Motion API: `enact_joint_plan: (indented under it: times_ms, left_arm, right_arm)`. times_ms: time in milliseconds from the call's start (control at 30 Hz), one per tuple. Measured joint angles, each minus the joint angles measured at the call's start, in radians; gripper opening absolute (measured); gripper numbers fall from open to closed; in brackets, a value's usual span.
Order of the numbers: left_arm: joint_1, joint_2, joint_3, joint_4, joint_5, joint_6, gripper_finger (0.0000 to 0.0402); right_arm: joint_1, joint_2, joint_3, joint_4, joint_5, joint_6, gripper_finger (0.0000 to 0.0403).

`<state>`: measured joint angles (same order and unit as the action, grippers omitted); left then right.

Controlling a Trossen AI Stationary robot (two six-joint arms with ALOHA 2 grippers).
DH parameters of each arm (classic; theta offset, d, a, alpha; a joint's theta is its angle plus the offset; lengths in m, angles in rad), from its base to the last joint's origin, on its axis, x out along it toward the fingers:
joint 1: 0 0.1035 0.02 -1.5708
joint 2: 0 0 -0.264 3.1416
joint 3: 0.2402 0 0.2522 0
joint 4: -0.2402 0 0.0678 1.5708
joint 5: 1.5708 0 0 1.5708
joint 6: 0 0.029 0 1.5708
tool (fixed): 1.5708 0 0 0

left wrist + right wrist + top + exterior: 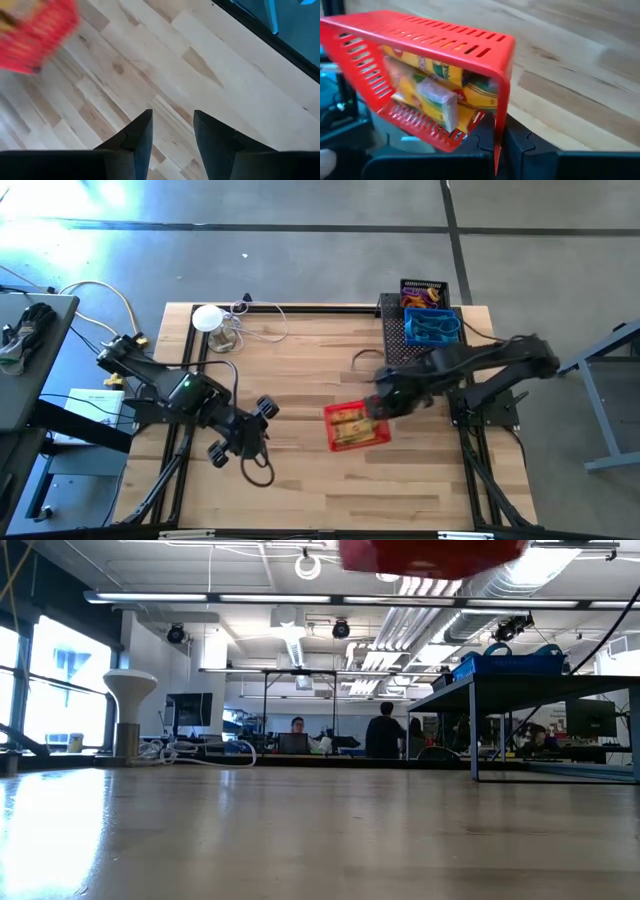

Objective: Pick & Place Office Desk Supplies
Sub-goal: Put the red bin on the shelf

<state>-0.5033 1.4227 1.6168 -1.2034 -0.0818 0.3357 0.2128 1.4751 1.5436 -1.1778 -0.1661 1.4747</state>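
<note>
A red mesh basket (355, 427) with yellow packs (437, 95) inside hangs above the table's middle, with my right gripper (376, 412) shut on it. In the low view only its underside (430, 554) shows, high above the wood. My left gripper (172, 125) stands open over bare wood to the basket's left (245, 435), with nothing between its fingers. The red basket (35, 32) shows blurred ahead of it. My right gripper pinches the red basket's side wall at its rim (501, 120), one finger inside the basket and one outside. The fingers come slanting down from the table's right side. The basket is lifted clear of the table and tilted, the yellow packs lying in it.
At the far right a blue basket (432, 328) and a black basket (424, 292) with colourful items sit on a raised black mesh shelf. A white disc (208, 318) with cables stands at the far left. Bare wood lies between and in front of the arms.
</note>
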Motion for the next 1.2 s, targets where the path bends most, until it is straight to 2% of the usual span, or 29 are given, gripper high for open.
enact_joint_plan:
  times_ms: [167,300,567,900,1200]
  left_arm:
    - [0.043,0.0,-0.004,-0.004,0.049,-0.011,0.0135]
    - [0.078,0.0,-0.006,-0.006,0.076,-0.015,0.0135]
    - [0.123,0.001,-0.052,-0.008,0.117,-0.015,0.0135]
    - [0.138,0.001,-0.146,-0.028,0.118,0.015,0.0135]
    - [0.158,0.001,-0.155,-0.028,0.161,0.037,0.0135]
  right_arm:
    - [-0.039,-0.101,0.0,-0.262,0.014,0.048,0.0003]
    - [-0.097,-0.164,0.0,-0.382,0.011,0.041,0.0003]
    - [-0.241,-0.28,-0.036,-0.392,0.015,0.005,0.0003]
    - [-0.421,-0.376,-0.26,-0.393,-0.014,-0.11,0.0003]
    - [-0.579,-0.492,-0.349,-0.393,-0.007,-0.183,0.0003]
